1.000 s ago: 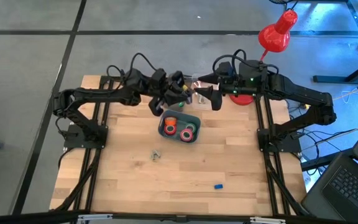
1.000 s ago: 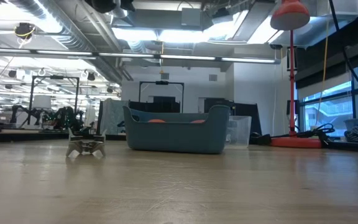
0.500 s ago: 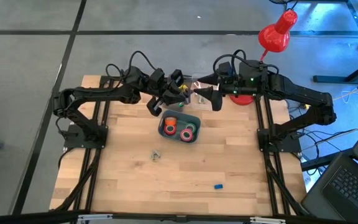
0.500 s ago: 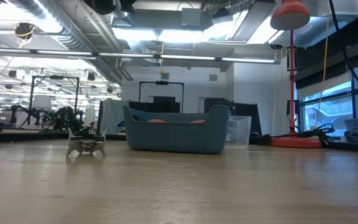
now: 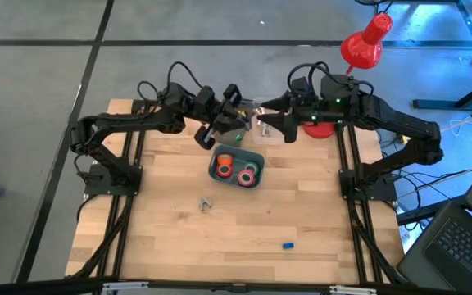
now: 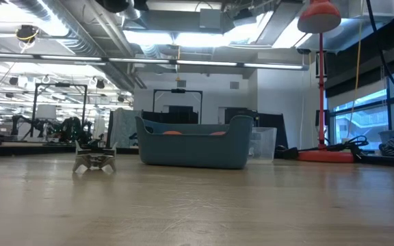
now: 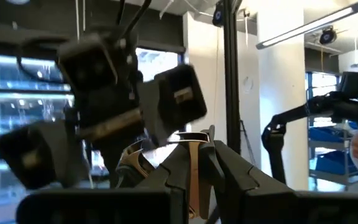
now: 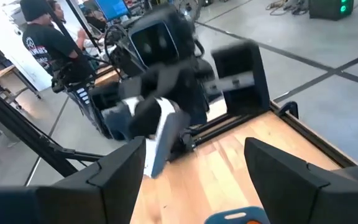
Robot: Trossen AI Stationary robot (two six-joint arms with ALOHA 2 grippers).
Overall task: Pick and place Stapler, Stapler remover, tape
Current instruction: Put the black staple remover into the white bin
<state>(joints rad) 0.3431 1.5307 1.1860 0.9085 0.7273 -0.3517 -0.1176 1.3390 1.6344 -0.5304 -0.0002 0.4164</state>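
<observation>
Tape rolls (image 5: pixel 236 170), red, orange and one green, lie together in the blue-grey bin (image 5: pixel 216 158) at the far middle of the table (image 5: pixel 236 229); the low view shows only orange slivers of them above the bin's rim (image 6: pixel 191 134). No brand, label or writing can be read on anything.

A small metal object (image 5: pixel 207 204), seemingly the staple remover, sits on the bare wood near of the bin and a little to the left, well apart from it; in the low view it stands upright left of the bin (image 6: pixel 94 160). A tiny blue block (image 5: pixel 288 244) lies nearer still, toward the right.

Both arms reach inward from their bases over the far edge of the table and nearly meet above the bin's far side. The left end effector (image 5: pixel 229 123) hangs just beyond the bin's far left corner; its wrist view shows its fingers (image 7: pixel 173 171) drawn close on a thin pale metal piece (image 7: pixel 194 168), whose identity cannot be made out, with the other arm blurred in front. The right end effector (image 5: pixel 270 124) faces it from the right, its fingers (image 8: pixel 120 171) spread wide with nothing between them. A small clear container (image 5: pixel 262 111) beside the two end effectors is largely hidden by them. A red lamp (image 5: pixel 365 41) stands at the far right corner.
</observation>
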